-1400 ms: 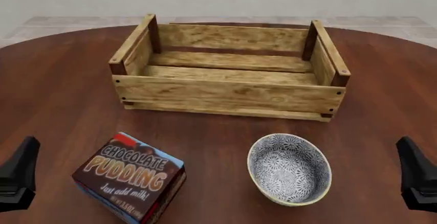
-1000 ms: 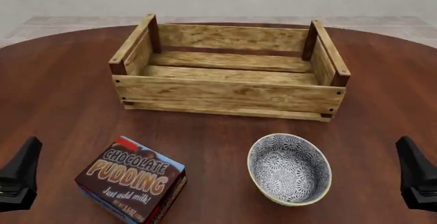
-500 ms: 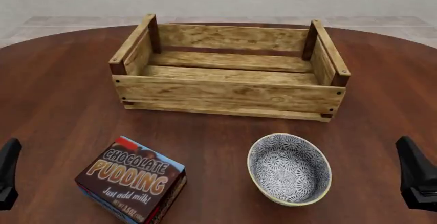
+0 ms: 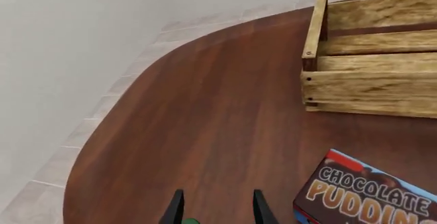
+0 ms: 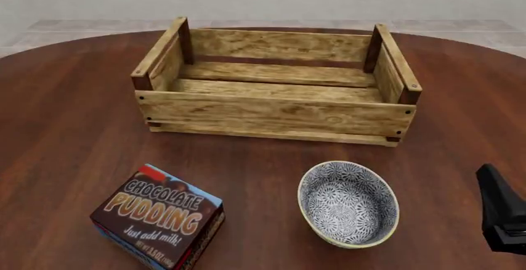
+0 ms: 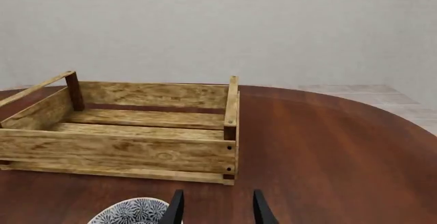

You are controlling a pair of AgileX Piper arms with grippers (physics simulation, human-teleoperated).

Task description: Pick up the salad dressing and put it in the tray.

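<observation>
Only a small green bit of the salad dressing [image 4: 190,221], its cap, shows in the left wrist view, low between the spread fingers of my left gripper [image 4: 217,211], which is open. The bottle's body is out of view, and the front view shows neither the bottle nor the left gripper. The tray [image 5: 275,113] is a light-wood slatted crate with nothing in it, standing at the table's far middle; it also shows as the tray [image 4: 369,88] and the tray [image 6: 123,152] in the wrist views. My right gripper [image 5: 501,217] sits at the front right, and the right gripper [image 6: 217,208] is open and holds nothing.
A brown chocolate pudding box [image 5: 160,214] lies at the front left, also seen as the pudding box [image 4: 369,196]. A grey patterned bowl [image 5: 306,187] stands at the front, right of centre, just ahead of my right gripper, with the bowl's rim [image 6: 133,214] visible there. The round table's left edge [image 4: 102,132] curves nearby.
My left arm has slid out of the front view past its left edge. The pudding box settled slightly early on. The right arm has not moved.
</observation>
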